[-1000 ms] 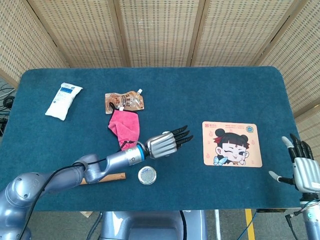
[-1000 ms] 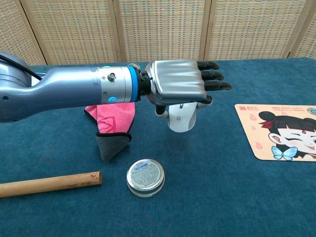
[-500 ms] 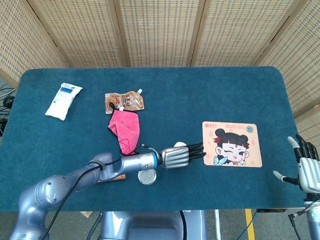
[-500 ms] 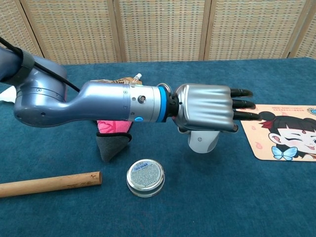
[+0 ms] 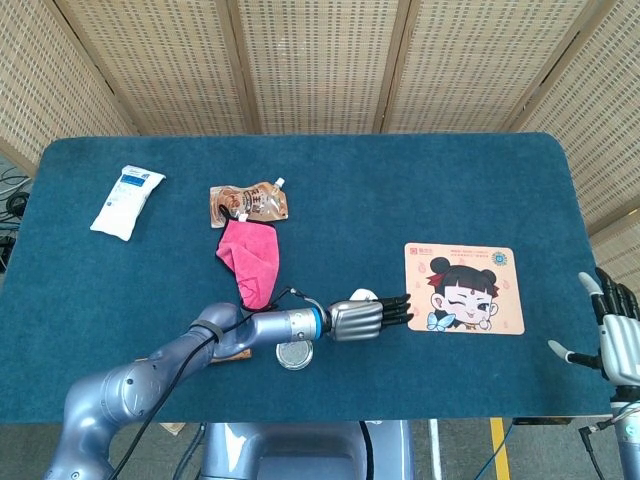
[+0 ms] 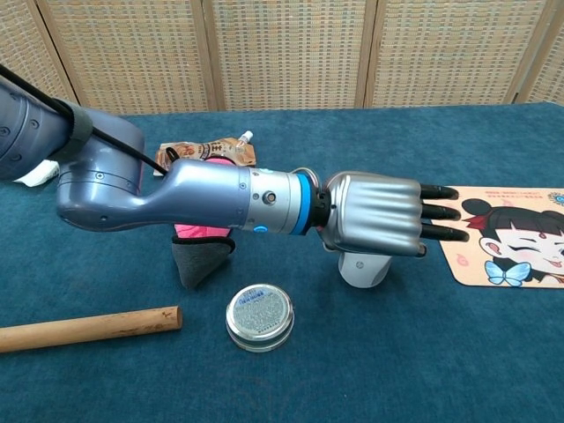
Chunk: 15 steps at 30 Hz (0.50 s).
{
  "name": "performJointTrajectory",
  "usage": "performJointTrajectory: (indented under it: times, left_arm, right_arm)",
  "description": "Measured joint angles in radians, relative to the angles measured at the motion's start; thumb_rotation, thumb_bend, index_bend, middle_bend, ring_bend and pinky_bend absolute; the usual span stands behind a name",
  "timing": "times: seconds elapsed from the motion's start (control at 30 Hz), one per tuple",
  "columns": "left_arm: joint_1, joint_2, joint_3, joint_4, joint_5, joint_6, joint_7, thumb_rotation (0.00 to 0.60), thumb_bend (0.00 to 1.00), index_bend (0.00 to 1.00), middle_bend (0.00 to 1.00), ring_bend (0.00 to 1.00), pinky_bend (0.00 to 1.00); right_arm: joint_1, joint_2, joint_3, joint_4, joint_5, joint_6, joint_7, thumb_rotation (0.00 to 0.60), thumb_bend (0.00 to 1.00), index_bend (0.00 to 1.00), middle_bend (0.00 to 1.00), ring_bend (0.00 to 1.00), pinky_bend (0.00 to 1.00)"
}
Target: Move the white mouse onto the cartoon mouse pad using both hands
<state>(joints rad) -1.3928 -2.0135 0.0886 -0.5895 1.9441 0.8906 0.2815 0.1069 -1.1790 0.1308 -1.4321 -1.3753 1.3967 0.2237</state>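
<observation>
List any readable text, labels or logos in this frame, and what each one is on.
No text can be read.
Cartoon mouse pad: small print along the top edge, too small.
Round tin: lid print, blurred.
White packet: blue label, illegible.
Brown pouch: printing, illegible.
White mouse: small round mark, unclear.

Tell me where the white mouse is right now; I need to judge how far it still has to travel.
In the chest view the white mouse sits under the left robot hand, just left of the cartoon mouse pad and right of the round tin.
</observation>
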Motion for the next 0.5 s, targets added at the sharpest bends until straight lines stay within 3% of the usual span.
performJointTrajectory:
  times: [0.3, 0.5]
  left_arm:
    - [0.006, -0.013, 0.018, 0.038, -0.006, 0.028, -0.002, 0.600, 0.14, 0.10, 0.00, 0.00, 0.00]
    - [0.019, -0.004, 0.017, 0.044, -0.023, 0.053, 0.006, 0.600, 0.12, 0.07, 0.00, 0.00, 0.00]
  right_arm:
    - [-0.002, -0.008, 0.004, 0.009, -0.004, 0.012, 0.005, 0.600, 0.00, 0.00, 0.00, 0.00, 0.00]
    - [-0.002, -0.012, 0.005, 0.012, -0.006, 0.013, 0.000, 0.600, 0.00, 0.00, 0.00, 0.00, 0.00]
